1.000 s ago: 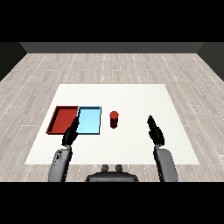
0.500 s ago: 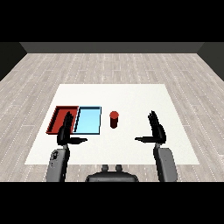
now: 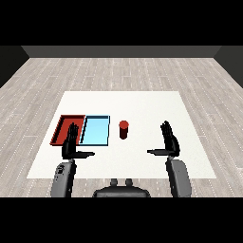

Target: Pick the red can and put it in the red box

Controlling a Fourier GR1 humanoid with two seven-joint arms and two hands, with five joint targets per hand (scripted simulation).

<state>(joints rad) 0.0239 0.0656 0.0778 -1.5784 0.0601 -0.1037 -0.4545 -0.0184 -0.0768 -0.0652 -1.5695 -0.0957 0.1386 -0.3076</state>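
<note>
Nothing is done yet: red can (image 3: 124,129) stands untouched on the tabletop (image 3: 142,104) beside the light blue tray (image 3: 95,131), outside the red tray (image 3: 63,129), and both the left hand (image 3: 71,144) and right hand (image 3: 169,142) show straight, released fingers.

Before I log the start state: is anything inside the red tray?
Nothing shows inside the red tray; the left hand covers its near right corner. The red can stands outside.

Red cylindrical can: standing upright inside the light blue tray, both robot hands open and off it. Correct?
Not quite. The red cylindrical can stands upright on the white table, right of the light blue tray, not inside it. Head view shows both robot hands, left and right, open and off it.
</note>
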